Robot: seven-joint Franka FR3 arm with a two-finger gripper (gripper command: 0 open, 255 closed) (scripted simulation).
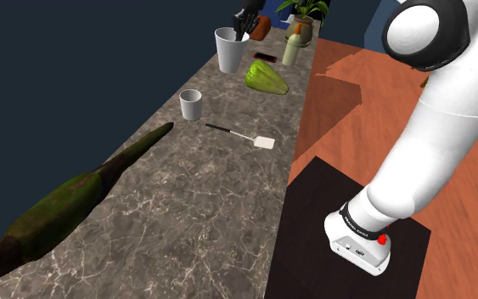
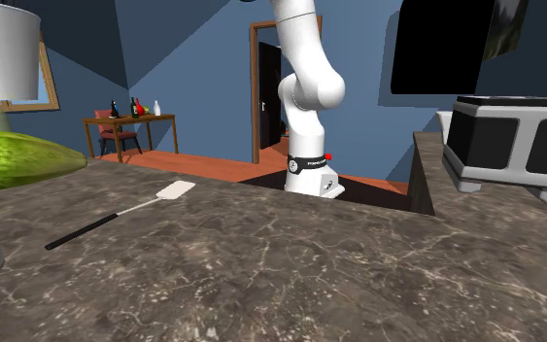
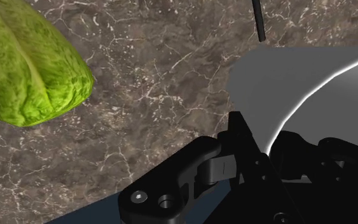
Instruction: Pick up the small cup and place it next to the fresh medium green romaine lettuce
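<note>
The cup in hand is the taller of the two white ones on this counter — a shorter cup stands on its own further along, near the black handle of a spatula. The gripper is clamped on the tall cup's rim: in the wrist view one black finger presses the outer wall and the other sits on the inner side, with the wall between them. In the second exterior view the cup's base hangs above the top of the lettuce, so it looks lifted clear of the stone, though the shoulder view alone would not settle that. It hangs just beside the lettuce, on the side away from the stand.

I judge the grasp made and the lift likely made. What is left is short — lower the cup onto bare counter beside the leaves, open the fingers, and draw off without tipping it.

The arm rises steeply from the stand and passes out of the shoulder view's top. Its hand comes down onto the rim at the far end of the counter, near a pale bottle.
</note>
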